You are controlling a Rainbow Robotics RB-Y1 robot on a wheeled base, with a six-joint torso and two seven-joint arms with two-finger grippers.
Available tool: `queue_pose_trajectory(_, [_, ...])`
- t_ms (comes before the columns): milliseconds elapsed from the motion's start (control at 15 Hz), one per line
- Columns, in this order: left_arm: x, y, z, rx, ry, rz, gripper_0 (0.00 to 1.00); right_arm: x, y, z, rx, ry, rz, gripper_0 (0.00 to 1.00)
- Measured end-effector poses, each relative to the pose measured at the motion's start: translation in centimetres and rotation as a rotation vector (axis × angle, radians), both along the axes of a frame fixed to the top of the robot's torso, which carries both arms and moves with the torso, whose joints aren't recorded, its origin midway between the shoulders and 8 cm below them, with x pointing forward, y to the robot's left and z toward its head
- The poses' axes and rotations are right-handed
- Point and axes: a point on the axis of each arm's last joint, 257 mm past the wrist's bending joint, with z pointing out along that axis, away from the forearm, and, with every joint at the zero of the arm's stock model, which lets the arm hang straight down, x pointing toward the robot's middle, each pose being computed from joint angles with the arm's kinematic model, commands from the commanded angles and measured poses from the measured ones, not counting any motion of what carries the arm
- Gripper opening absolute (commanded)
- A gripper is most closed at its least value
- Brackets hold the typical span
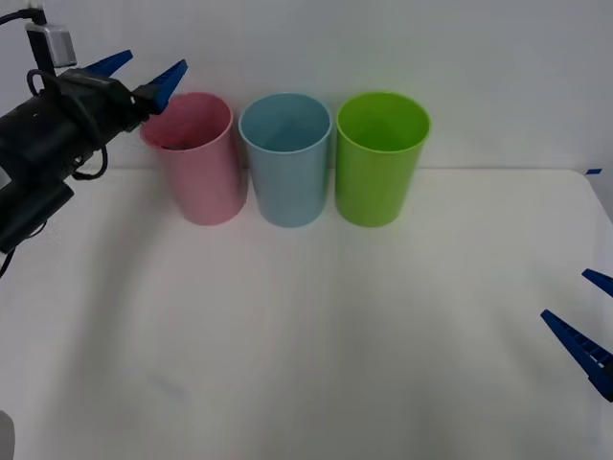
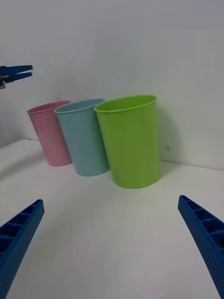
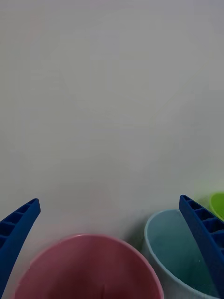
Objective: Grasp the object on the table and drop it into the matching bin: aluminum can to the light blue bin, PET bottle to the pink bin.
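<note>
Pink bin stands on the white table, touching the light blue bin. Left gripper hovers over its rim, fingers spread wide and holding nothing. Right gripper waits low at the table's right edge, also wide apart.

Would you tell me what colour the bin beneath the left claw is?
Pink, with the left claw open above its rim; the front view shows it best.

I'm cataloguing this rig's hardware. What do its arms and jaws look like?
The left gripper has two blue, ribbed, tapering pointed fingers on a black wrist with looped black cables and a small grey box on top. The right gripper has matching blue ribbed fingers.
</note>
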Motion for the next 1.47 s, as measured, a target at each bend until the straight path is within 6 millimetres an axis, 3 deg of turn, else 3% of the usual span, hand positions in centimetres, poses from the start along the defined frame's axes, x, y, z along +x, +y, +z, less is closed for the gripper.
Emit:
queue_pose_trajectory(467, [-7.3, 4.3, -3.4, -0.015, 0.02, -0.021, 1.0, 0.0, 0.0, 0.0, 0.0, 0.0, 0.0, 1.0])
queue_pose_trajectory(1133, [-18.8, 12.1, -12.2, 0.193, 0.114, -0.046, 1.0, 0.0, 0.0, 0.0, 0.0, 0.0, 0.0, 1.0])
queue_pose_trajectory(1467, [-24.8, 14.9, -15.0, 0.264, 0.17, -0.08, 1.0, 0.0, 0.0, 0.0, 0.0, 0.0, 0.0, 1.0])
